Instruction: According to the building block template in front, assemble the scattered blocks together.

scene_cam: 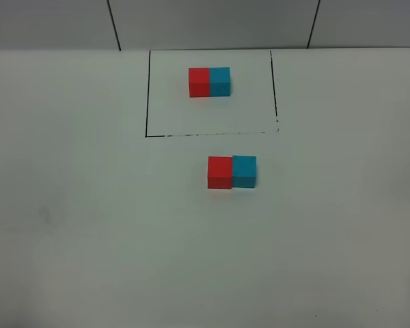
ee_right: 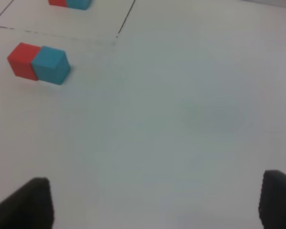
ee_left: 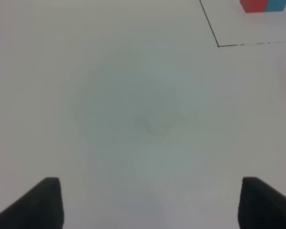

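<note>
You have the two scattered blocks already side by side just outside the black drawn rectangle (scene_cam: 147, 96), on its near side and toward its right half. The red cube (scene_cam: 219, 171) touches the cyan-blue cube (scene_cam: 244, 171), red on the same side as in the building block template (scene_cam: 209, 82) inside the rectangle. The order matches, but the join looks slightly stepped: the blue cube sits a little farther toward the rectangle than the red one.

If you want a clean finish, I judge that the only step left is squaring that offset. Approach with one arm only, touch the far face of the blue cube and nudge it gently back until its edges line up with the red. Keep the push short, since these light cubes will probably slide and could part from each other.

The left gripper (ee_left: 150, 202) hangs over bare surface (scene_cam: 89, 225) well clear of the cubes, its jaws spread wide and empty. The right gripper (ee_right: 155, 202) is likewise spread and holds nothing, with the loose pair well ahead of it.

Count: two red cubes, two cyan-blue cubes, one rectangle, two grippers.
</note>
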`<state>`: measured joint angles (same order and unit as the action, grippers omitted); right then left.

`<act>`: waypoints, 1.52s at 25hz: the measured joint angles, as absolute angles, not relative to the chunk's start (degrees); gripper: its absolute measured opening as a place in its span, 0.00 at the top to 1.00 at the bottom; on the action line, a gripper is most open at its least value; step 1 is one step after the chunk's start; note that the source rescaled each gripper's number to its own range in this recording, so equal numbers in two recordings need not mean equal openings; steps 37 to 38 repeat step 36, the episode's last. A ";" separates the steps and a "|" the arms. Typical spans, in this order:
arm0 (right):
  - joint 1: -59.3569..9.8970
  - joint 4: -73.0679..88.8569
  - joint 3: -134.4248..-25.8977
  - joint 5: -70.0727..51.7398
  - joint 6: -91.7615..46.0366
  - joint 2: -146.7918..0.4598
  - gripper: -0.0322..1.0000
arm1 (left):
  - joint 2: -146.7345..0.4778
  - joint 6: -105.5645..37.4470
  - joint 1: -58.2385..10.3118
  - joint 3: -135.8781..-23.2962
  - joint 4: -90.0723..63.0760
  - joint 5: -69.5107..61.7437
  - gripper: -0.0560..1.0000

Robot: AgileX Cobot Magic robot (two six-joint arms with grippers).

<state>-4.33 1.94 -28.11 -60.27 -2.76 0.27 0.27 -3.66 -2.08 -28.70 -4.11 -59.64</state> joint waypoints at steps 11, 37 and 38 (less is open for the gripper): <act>-4.43 1.87 -28.11 -60.27 -2.52 0.27 0.20 | 0.27 -3.66 -2.08 -28.70 -4.11 -59.64 0.37; -4.43 1.87 -28.11 -60.27 -2.52 0.27 0.20 | 0.27 -3.66 -2.08 -28.70 -4.11 -59.64 0.37; -4.43 1.87 -28.11 -60.27 -2.52 0.27 0.20 | 0.27 -3.66 -2.08 -28.70 -4.11 -59.64 0.37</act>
